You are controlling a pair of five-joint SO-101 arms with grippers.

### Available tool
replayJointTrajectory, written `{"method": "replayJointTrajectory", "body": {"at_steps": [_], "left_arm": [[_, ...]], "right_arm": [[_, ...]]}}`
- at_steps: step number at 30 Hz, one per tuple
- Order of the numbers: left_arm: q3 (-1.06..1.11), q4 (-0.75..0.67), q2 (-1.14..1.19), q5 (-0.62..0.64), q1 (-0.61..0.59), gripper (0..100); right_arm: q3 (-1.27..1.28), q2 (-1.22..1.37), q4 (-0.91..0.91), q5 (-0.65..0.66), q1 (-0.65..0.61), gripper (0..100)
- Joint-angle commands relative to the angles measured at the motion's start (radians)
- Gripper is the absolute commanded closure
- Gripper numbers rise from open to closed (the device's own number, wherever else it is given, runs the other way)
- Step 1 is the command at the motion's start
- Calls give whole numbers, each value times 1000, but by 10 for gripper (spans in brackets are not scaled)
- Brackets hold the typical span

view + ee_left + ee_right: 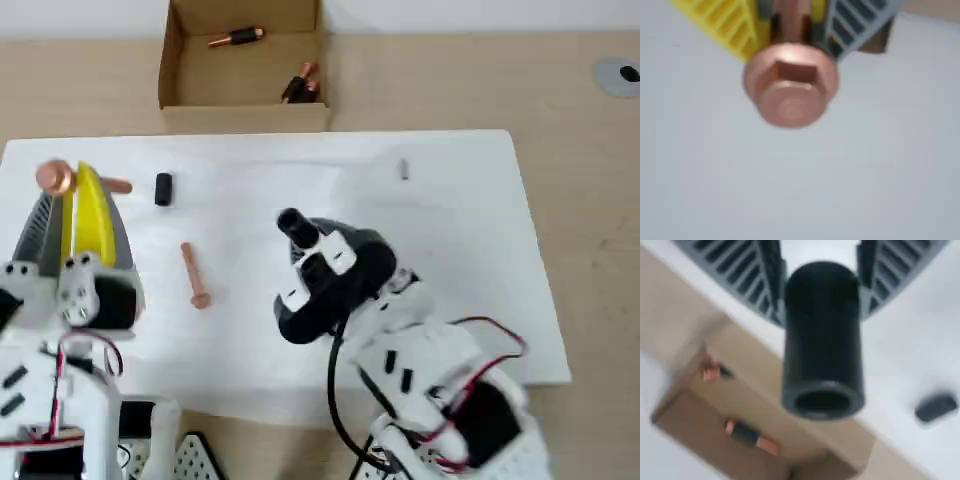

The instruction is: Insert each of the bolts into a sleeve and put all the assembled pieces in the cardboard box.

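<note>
My left gripper (68,182) is shut on a copper bolt (56,178) at the white mat's far left; its hex head (790,85) faces the left wrist camera between the yellow and grey fingers (720,25). My right gripper (300,232) hovers over the middle of the mat, shut on a black sleeve (822,340) whose open end points away from the fingers. A loose black sleeve (164,188) and a loose copper bolt (195,275) lie on the mat between the two arms. The cardboard box (180,85) at the back holds three assembled pieces (302,84).
The white mat (450,260) covers part of the wooden table. A small grey mark (403,170) sits at the mat's back right. A grey disc (622,76) lies at the table's far right corner. The box (700,405) with assembled pieces is beyond the held sleeve.
</note>
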Motion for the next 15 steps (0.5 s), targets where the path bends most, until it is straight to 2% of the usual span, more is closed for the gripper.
{"method": "replayJointTrajectory", "body": {"at_steps": [1,7,10,12,15], "left_arm": [[-163,-29,191,81,11,994],[-377,-26,397,147,14,994],[-423,-21,453,153,26,994],[-428,-15,472,153,78,994],[-443,77,473,150,190,994]], "right_arm": [[232,-113,-292,-51,-10,988],[421,-202,-459,-242,-21,988],[464,-223,-479,-267,-84,988],[489,-231,-512,-262,-145,988],[513,-240,-574,-259,-228,988]]}}
